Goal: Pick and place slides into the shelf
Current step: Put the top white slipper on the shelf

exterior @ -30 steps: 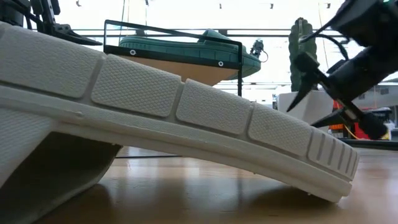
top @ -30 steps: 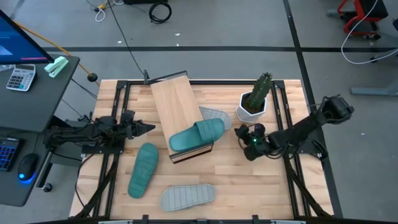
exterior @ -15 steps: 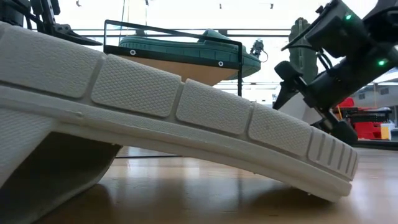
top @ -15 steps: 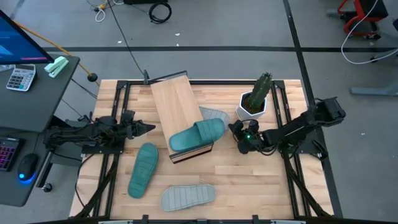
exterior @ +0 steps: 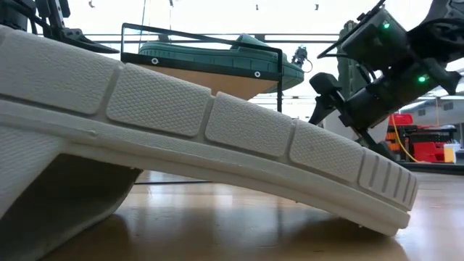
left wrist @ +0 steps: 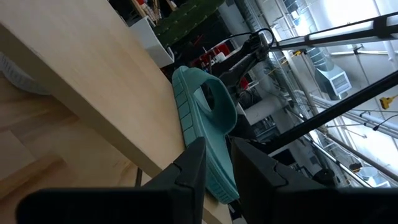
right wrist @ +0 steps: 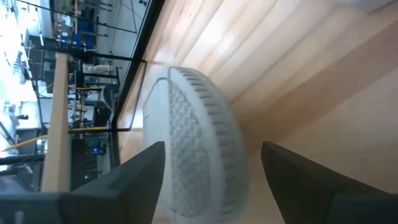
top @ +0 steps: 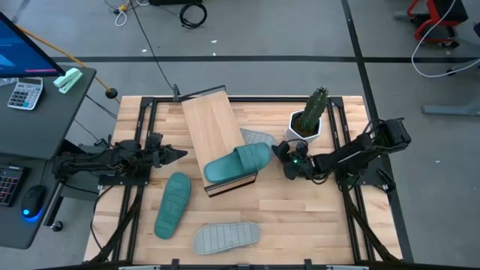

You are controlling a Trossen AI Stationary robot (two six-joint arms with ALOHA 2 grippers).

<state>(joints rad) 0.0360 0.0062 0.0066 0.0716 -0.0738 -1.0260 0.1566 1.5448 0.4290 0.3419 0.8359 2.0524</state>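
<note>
- Reaching in low over the table, the right gripper (top: 279, 150) has its fingers spread, empty, just beside a grey slide (top: 259, 139) tucked against the shelf (top: 212, 124).
- One teal slide (top: 237, 162) lies on the shelf.
- The left gripper (top: 180, 154) waits nearby, fingers nearly together, empty.

Four slides and the shelf on the tabletop

The light wood shelf (top: 217, 135) lies slanted, carrying one teal slide (top: 237, 163) strap-up at its near end. A second teal slide (top: 172, 204) lies sole-up beside the shelf's left. One grey slide (top: 226, 237) lies sole-up at the near edge; the other grey slide (top: 260, 140) pokes out, sole-up, from behind the shelf's right side.
</note>
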